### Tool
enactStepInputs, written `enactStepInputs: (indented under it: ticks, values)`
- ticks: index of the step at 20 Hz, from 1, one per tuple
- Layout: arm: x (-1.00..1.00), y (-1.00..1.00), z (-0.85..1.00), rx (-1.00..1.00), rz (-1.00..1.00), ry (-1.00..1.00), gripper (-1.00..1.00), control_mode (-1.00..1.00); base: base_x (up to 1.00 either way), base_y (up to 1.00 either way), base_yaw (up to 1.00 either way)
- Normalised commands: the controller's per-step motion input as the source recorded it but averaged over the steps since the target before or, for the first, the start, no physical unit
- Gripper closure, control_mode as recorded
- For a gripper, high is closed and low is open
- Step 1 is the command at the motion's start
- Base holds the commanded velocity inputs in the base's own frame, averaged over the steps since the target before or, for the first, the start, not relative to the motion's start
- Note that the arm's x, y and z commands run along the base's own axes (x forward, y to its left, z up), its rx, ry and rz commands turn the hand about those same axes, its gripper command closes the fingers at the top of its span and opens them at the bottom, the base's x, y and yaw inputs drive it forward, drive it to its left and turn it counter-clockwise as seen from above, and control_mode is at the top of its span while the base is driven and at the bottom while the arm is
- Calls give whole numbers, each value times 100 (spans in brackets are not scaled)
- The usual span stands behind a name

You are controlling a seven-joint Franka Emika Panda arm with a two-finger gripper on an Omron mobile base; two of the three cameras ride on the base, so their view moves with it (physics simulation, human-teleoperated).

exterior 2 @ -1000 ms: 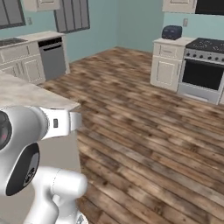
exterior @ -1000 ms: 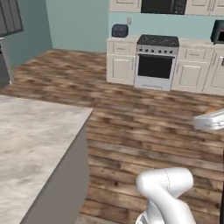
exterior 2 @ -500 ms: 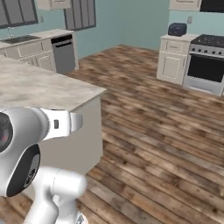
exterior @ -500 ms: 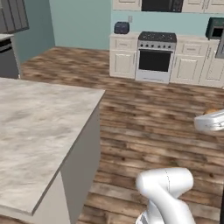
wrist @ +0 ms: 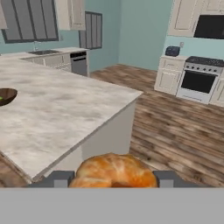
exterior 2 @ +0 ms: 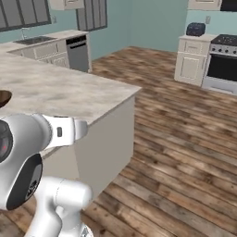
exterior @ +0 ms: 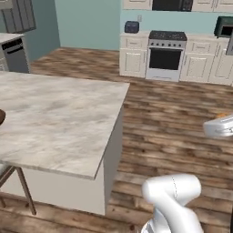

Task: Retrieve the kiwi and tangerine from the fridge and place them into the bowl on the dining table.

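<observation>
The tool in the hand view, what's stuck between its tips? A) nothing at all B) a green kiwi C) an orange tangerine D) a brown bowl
C: a round orange tangerine sits between the two dark tips of the tool, while the brown bowl rests far off on the dining table.

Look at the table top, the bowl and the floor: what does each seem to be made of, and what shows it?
Table top: polished stone, probably marble, judging by its beige surface with grey veining.
Bowl: likely wood, dark brown and matte, though it sits partly out of frame.
Floor: wooden planks with visible grain, mixed brown tones and board seams.
</observation>
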Motion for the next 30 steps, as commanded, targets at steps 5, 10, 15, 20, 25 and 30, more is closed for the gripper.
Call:
enactStepInputs:
  ticks: [5, 10, 15, 20, 25, 30]
  values:
    - [0, 0, 0, 0, 0, 0, 100, 100, 0, 100, -8]
    - [0, 0, 0, 0, 0, 0, 100, 100, 14, 100, -7]
    - [0, 0, 0, 0, 0, 0, 100, 100, 1, 100, -7]
    - [0, 0, 0, 0, 0, 0, 100, 100, 0, 100, -8]
    - [0, 0, 0, 0, 0, 0, 100, 100, 1, 85, -7]
    - [0, 0, 0, 0, 0, 0, 100, 100, 39, 12, -3]
